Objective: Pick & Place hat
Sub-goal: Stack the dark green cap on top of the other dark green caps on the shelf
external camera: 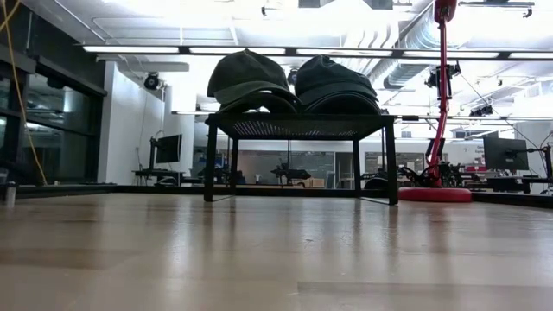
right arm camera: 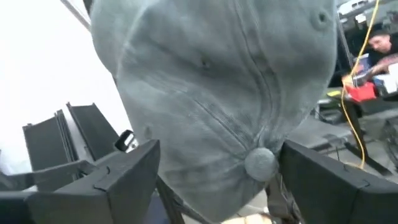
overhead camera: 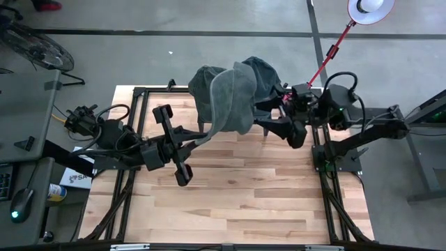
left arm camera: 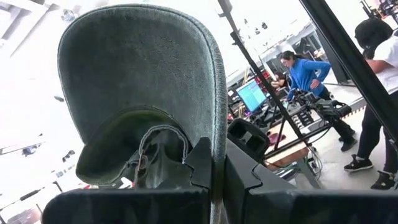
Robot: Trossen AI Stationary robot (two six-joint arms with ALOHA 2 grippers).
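- High view: we see the left gripper [overhead camera: 209,132] closed on the brim edge of a grey cap [overhead camera: 233,97], holding it up above the far middle of the wooden table [overhead camera: 230,202]. The cap's long axis runs from that pinched brim, near the table's middle, away toward the far edge, where its crown sits over two darker caps [overhead camera: 261,73]. The right gripper [overhead camera: 279,111] comes in from the right with its fingers spread wide, just beside the grey cap's crown; we cannot tell from here whether they touch it.
- Low view: we find neither gripper here. Two dark caps, the left one [external camera: 246,78] and the right one [external camera: 333,82], sit side by side on top of a black metal stand [external camera: 298,130] at the far side of the table; which way their brims point we cannot tell.
- Left wrist view: the left gripper's fingers [left arm camera: 202,165] are pressed together on the thin rim of the brim [left arm camera: 143,68], whose underside faces the camera and rises away from the fingers. People [left arm camera: 308,78] stand in the room behind.
- Right wrist view: the right gripper's two fingers [right arm camera: 118,174] stand far apart with the cap's crown between them, its top button [right arm camera: 261,162] facing the camera. Contact with either finger we cannot make out.
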